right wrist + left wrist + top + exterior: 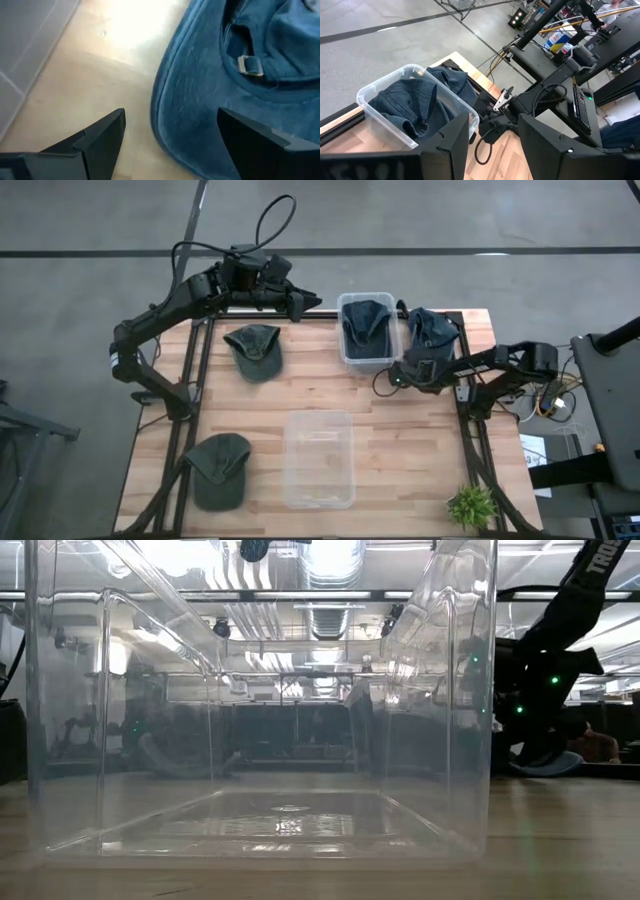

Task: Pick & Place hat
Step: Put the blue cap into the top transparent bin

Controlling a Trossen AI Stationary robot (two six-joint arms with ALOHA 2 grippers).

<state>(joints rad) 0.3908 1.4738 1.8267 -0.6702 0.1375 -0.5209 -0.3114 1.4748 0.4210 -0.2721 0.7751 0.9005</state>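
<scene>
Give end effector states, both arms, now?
Left end effector: open, empty, above table's far edge.
Right end effector: open, holding nothing, over the blue hat.

Right claw (170, 145) low, fingers apart (left claw (492, 145) raised, gaping).

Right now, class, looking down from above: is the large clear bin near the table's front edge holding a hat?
No: the large clear bin is empty, while the smaller bin farther back holds a blue hat.

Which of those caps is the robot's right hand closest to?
The blue cap at the table's far right corner, beside the bin. The open right hand sits at its brim; the two green caps lie across the table.
</scene>
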